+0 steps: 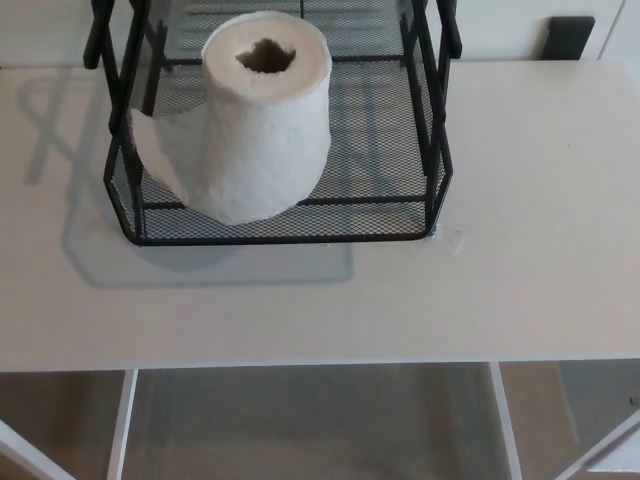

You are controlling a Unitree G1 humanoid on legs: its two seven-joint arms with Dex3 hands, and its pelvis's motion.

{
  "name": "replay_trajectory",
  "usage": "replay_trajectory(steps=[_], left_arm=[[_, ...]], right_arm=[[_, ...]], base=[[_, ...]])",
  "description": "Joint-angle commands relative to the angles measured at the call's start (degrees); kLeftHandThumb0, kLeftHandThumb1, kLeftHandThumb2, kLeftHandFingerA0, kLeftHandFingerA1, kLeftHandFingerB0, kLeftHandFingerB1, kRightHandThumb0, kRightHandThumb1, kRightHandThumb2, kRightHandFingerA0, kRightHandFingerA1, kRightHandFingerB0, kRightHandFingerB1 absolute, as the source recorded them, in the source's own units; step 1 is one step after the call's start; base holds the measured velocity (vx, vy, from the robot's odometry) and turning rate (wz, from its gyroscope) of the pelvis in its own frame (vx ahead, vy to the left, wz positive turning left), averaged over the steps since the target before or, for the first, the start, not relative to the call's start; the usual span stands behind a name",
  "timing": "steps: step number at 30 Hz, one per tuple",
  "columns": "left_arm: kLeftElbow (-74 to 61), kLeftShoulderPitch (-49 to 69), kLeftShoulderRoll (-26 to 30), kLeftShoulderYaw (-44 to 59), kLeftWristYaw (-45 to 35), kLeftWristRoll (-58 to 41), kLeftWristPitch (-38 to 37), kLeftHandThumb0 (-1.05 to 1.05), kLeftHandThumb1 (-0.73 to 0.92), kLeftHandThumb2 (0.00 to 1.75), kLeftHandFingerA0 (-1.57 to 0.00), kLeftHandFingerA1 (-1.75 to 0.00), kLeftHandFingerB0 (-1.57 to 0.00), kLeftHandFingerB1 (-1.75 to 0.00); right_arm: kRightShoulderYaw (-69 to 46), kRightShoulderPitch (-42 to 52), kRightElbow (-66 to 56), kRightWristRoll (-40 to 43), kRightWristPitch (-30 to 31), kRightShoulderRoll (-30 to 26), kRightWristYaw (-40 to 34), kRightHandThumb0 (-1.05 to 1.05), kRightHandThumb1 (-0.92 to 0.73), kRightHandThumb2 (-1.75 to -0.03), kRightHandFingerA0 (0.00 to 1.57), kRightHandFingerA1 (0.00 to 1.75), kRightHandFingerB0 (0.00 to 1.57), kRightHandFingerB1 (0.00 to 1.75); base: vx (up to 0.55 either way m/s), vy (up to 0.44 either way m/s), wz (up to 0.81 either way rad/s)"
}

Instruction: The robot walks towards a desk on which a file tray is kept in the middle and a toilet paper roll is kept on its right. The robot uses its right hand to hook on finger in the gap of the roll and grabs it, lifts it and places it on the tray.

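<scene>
Going left to right: the left stretch of the white bench (60, 300) is bare apart from the shadow of the tray, then comes the black mesh file tray (280, 228) sitting in the middle, and inside it the toilet paper roll (262, 120) stands upright on the mesh floor, hole facing up, toward the left-front part of the tray. A loose flap of paper hangs off its left side and looks like it touches the tray's left wall, though I can't be sure. To the right of the tray the bench is just plain surface with a tiny scuff near the tray's corner, and a dark object (570, 37) sits past the far right edge. Neither hand shows anywhere, so I can't say if either one's fingers are apart or together. From how things lie, I'd say the placing is basically done and what's left is staying clear of it. If you ask me, doing that well means keeping both arms away from the tray's upright posts, since a bump there could tip the roll or drag that flap.
</scene>
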Motion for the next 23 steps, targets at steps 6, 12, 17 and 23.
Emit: replay_trajectory(steps=[6,12,17,23], left_arm=[[0.99,1.59,0.88,2.24,1.02,-2.23,-2.0,-0.58,0.85,0.65,-0.49,-0.58,-0.31,-0.47],[1.61,2.12,0.82,2.71,2.24,-2.36,-1.74,-0.59,0.84,0.64,-0.49,-0.59,-0.31,-0.47],[2.01,1.2,0.64,4.2,3.66,-3.44,0.21,-0.57,0.83,0.64,-0.53,-0.62,-0.35,-0.48],[1.47,1.24,0.88,3.68,2.46,-2.54,-0.39,-0.58,0.83,0.64,-0.48,-0.6,-0.31,-0.48]], right_arm=[[-22.14,17.8,22.06,11.31,9.38,12.03,-44.11,-0.71,-0.8,-1.12,0.26,0.6,0.04,0.46],[-17.93,19.76,28.34,11.35,6.45,13.49,-41.24,-0.76,-0.91,-0.76,0.0,0.37,0.0,0.0],[-6.11,20.7,29.21,1.99,4.43,14.48,-42.52,-0.77,-0.68,-1.0,0.27,0.54,0.0,0.12],[13.63,22.83,31.36,-11.94,0.98,12.4,-43.89,-0.81,-0.7,-1.05,0.12,0.57,0.0,0.17]], base=[[0.0,0.0,0.0],[0.0,0.0,0.0],[0.0,0.0,0.0],[0.0,0.0,0.0]])
